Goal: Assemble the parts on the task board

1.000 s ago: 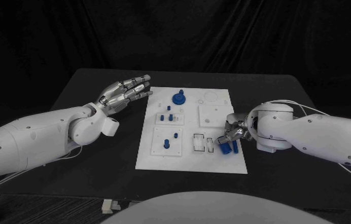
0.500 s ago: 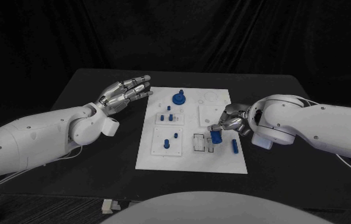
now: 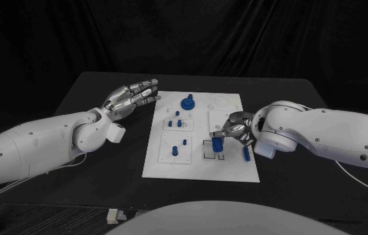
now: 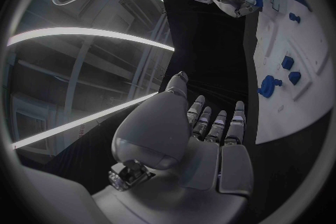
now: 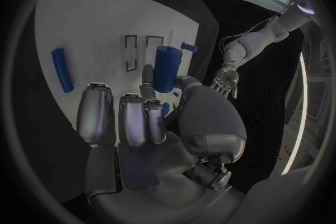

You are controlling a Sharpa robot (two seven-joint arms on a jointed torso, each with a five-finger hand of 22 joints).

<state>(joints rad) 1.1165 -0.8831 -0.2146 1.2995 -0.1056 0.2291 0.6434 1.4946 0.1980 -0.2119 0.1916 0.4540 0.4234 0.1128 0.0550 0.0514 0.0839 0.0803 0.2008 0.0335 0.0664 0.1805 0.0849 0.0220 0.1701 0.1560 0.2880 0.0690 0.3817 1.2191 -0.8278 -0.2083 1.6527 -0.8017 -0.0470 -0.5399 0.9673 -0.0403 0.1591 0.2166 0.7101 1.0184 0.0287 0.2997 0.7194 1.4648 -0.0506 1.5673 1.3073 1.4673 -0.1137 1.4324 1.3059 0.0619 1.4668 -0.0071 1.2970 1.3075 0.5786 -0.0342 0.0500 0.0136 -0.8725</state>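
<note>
The right hand is grasping a blue cylindrical part and holding it over the rectangular slots near the front of the task board. A second blue part is lying just beside it on the board. The left hand is hovering released over the bench. Step in hand, as judged: insertion; the next move is calling for aligning and lowering the part.

Dim head view: black drapes swallow light, and the task board reads bright near the centre. Wrist views bow straight edges heavily; ceiling strips glare at 10 o'clock (left wrist) and 3 o'clock (right wrist).
</note>
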